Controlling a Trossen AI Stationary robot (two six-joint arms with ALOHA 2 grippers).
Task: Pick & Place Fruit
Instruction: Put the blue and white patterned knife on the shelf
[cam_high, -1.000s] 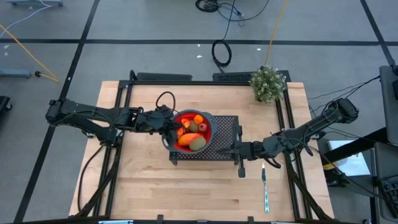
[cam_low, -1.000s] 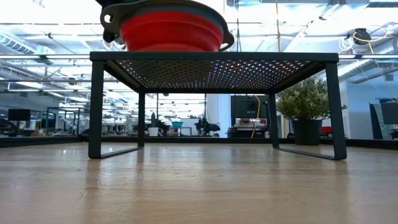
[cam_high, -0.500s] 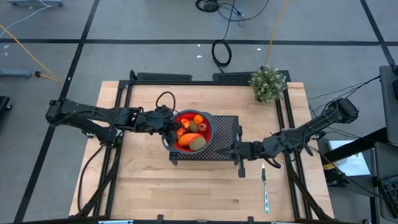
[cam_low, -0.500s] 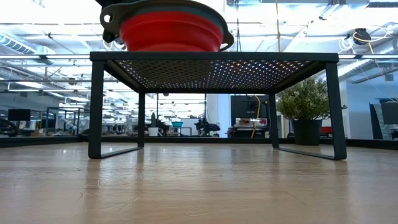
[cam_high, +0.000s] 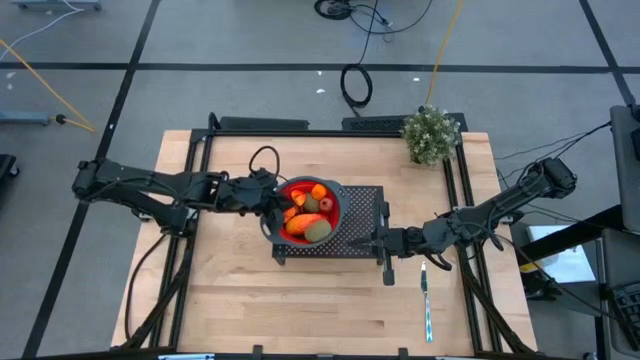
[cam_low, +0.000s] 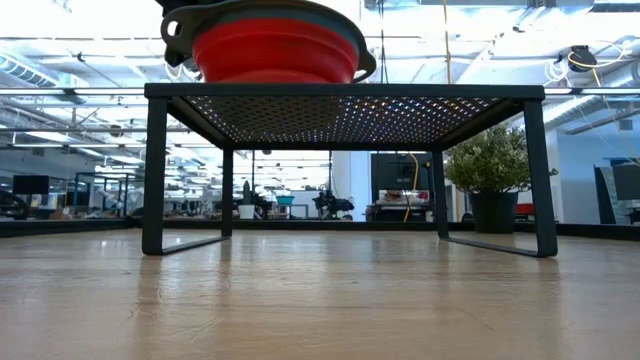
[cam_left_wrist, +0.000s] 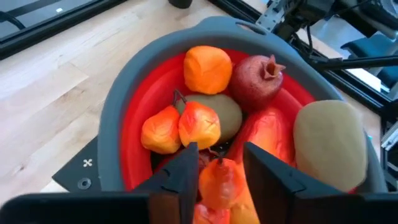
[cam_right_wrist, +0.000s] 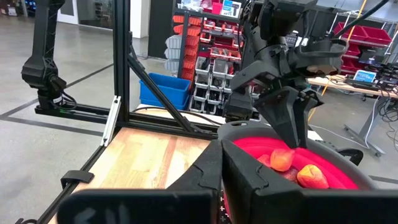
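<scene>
A red bowl with a grey rim (cam_left_wrist: 118, 112) stands on the black perforated rack (cam_high: 362, 215), at its left end. It holds several fruit pieces: a dark red round one (cam_left_wrist: 255, 81), a round orange one (cam_left_wrist: 208, 68), a brownish-green oval (cam_left_wrist: 329, 143) and small orange bits (cam_left_wrist: 161, 130). My left gripper (cam_left_wrist: 221, 158) hangs over the bowl's left side, open, with a small orange-red piece (cam_left_wrist: 217, 183) lying between its fingers on the other fruit. My right gripper (cam_high: 352, 241) is shut and points level at the bowl's right side. My left gripper's fingers stand close on either side of the small orange-red piece (cam_left_wrist: 214, 186), slanting down from the table's left. I cannot tell whether they touch it. My right gripper's shut fingers (cam_right_wrist: 214, 163) end over the rack, clear of the bowl's grey rim (cam_right_wrist: 249, 127), to its right.
A bushy potted plant (cam_high: 432, 135) stands at the far right corner. A slim utensil with a light-blue handle (cam_high: 426, 305) lies on the wood near the right edge. Bare wood lies in front of the rack, toward the near edge (cam_high: 300, 310).
</scene>
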